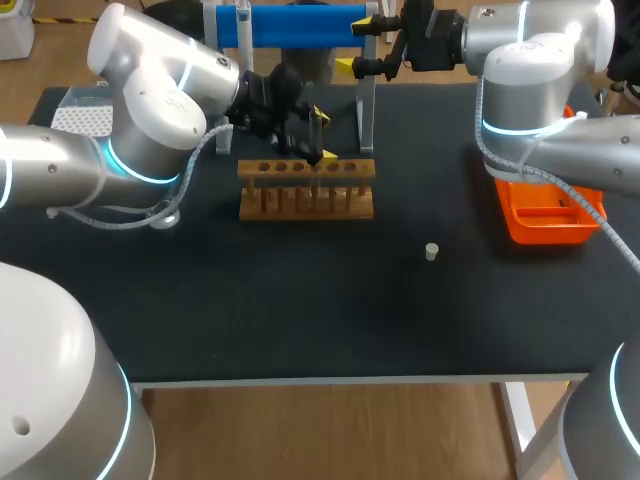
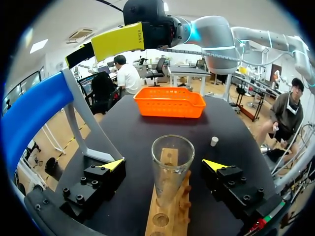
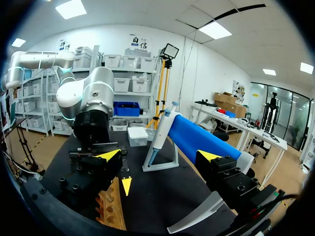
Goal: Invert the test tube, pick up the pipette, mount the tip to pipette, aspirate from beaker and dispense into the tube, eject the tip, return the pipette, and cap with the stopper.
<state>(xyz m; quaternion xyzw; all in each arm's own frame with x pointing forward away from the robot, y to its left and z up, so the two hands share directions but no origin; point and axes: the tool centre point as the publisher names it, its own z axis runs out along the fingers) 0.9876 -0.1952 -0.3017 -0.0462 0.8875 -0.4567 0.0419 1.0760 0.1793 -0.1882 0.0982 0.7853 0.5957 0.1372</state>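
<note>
A clear test tube [image 2: 172, 162] stands upright in the wooden rack [image 1: 306, 190], its open mouth up. My left gripper [image 1: 323, 136] hangs over the rack, open, with the tube between its yellow-tipped fingers [image 2: 114, 164] and a gap on each side. The pipette [image 3: 160, 132] rests upright on its stand beside a blue bar [image 1: 292, 24]. My right gripper [image 1: 354, 46] is open at the stand's right end, the pipette ahead of it [image 3: 159, 156] and nothing held. The small white stopper [image 1: 431, 251] lies on the mat right of the rack.
An orange tray [image 1: 545, 210] sits at the right under my right arm. A white tip box [image 1: 85, 110] stands at the far left, partly hidden by my left arm. A clear glass vessel [image 1: 165, 215] shows below the left arm. The black mat's front half holds only the stopper.
</note>
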